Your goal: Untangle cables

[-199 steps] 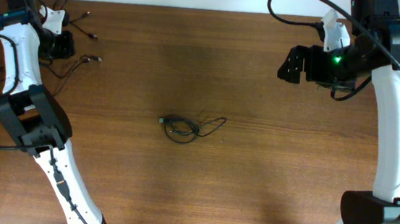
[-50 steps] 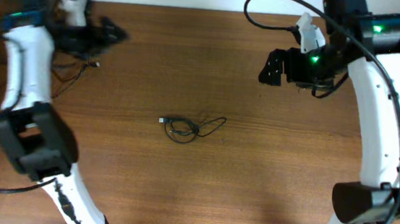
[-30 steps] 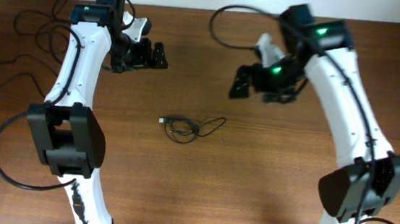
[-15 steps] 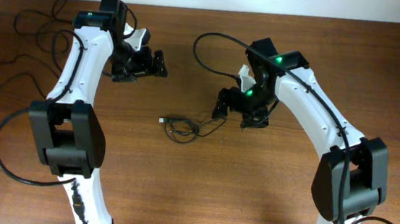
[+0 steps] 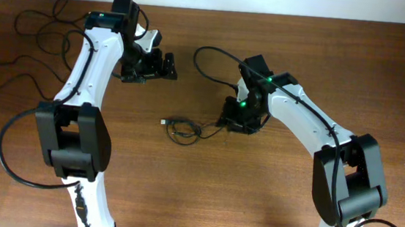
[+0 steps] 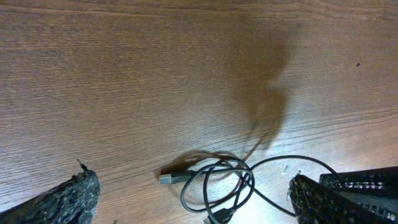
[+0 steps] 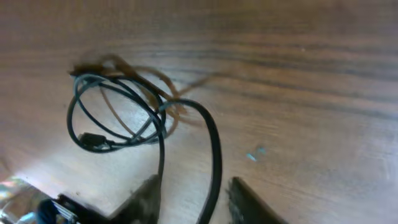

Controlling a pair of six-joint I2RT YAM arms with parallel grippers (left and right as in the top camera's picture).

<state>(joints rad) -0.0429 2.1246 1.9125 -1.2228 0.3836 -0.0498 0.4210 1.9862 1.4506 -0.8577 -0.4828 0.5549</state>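
Overhead, cables: two cables lie loosely at the left side, and one lies as a small coil near the middle of the table (image 5: pixel 268 207), well away from every edge. One loose loop trails off to the right.
Overhead, arms: the left gripper (image 5: pixel 171 65) hangs spread wide and empty nearer the far edge, apart from the coil. The right gripper (image 5: pixel 225 121) sits low at the loop's right end.
Left wrist: the coil shows a silver-tipped plug (image 6: pixel 165 179) on its left, and the fingers (image 6: pixel 68 199) touch nothing.
Right wrist: the fingers (image 7: pixel 146 198) stand narrow on either side of the loop strand. Blur hides any pinch, so I cannot tell whether it is gripped.
Handling: the cord is probably thin, light, limp and slick, and tugging it would likely drag the whole coil.
Hold: take the loose loop with one arm and the cord beside the plug with the other.
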